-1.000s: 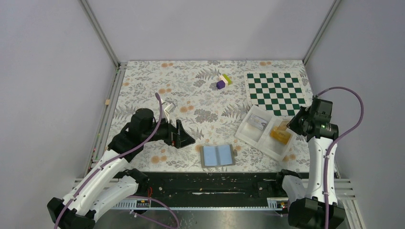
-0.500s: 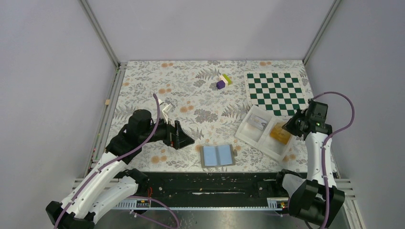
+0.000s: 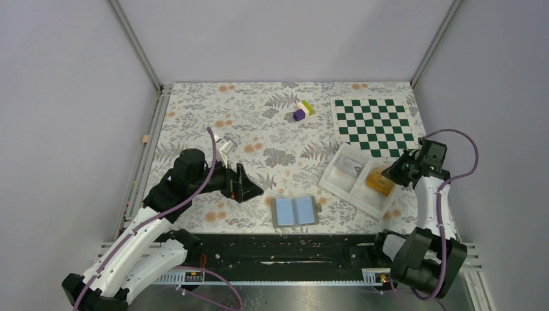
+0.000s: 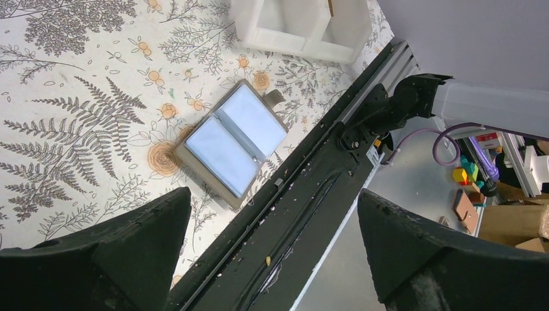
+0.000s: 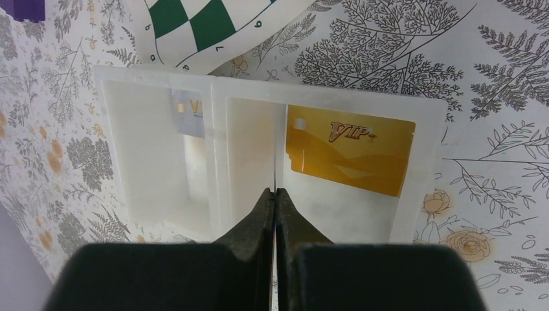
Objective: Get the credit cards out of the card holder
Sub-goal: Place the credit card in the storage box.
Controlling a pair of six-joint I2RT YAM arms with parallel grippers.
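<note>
The card holder (image 3: 295, 211) lies open and flat near my edge of the table, with its two blue sides up, and I see no card showing on it. A gold card (image 5: 353, 155) and a grey card (image 5: 188, 110) lie in the white tray (image 5: 430, 162), well apart from the holder. My left gripper (image 3: 252, 181) hangs to the left of the holder with its fingers wide and nothing in them. My right gripper (image 5: 276, 197) hangs over the tray with its fingers pressed tight together, and I see a thin card between them. I think a card could be hiding deep in a pocket, and I cannot tell from here. If I poke the holder from the side, it could slide onto the black rail (image 4: 304, 188). If my right fingers drop low, they could bump the tray wall and tip the cards out.
</note>
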